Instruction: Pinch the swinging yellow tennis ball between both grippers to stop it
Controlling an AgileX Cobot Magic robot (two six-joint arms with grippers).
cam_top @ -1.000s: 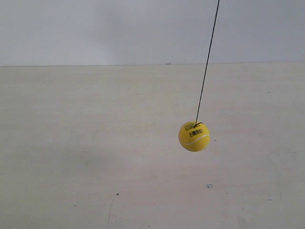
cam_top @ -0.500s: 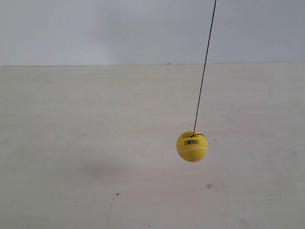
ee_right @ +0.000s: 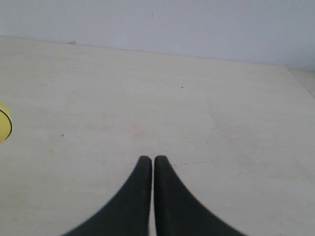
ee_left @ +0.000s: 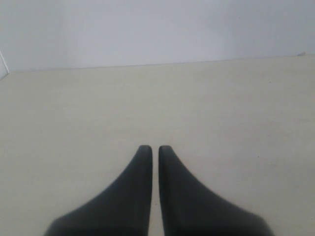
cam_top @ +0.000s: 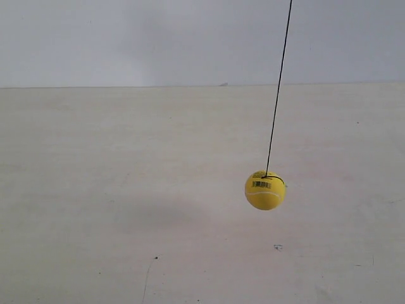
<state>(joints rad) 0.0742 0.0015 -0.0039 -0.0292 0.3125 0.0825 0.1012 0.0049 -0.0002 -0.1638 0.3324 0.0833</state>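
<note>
The ball (cam_top: 265, 190) hangs in the air above the table (cam_top: 95, 158), at about four o'clock from the centre of the exterior view. It touches only its string (cam_top: 277, 88), which climbs toward twelve o'clock, leaning slightly to one o'clock, and leaves the frame. A barcode sticker (cam_top: 261, 184) sits near the ball's top. A faint shadow (cam_top: 158, 215) lies on the table at the ball's eight o'clock.

The left claw (ee_left: 151, 147) is clenched on nothing, with a thin slit between its fingers. The right claw (ee_right: 149, 158) is clenched the same way and holds nothing. A sliver of the ball (ee_right: 4, 123) shows at the edge of its view, well apart from the tips.
</note>
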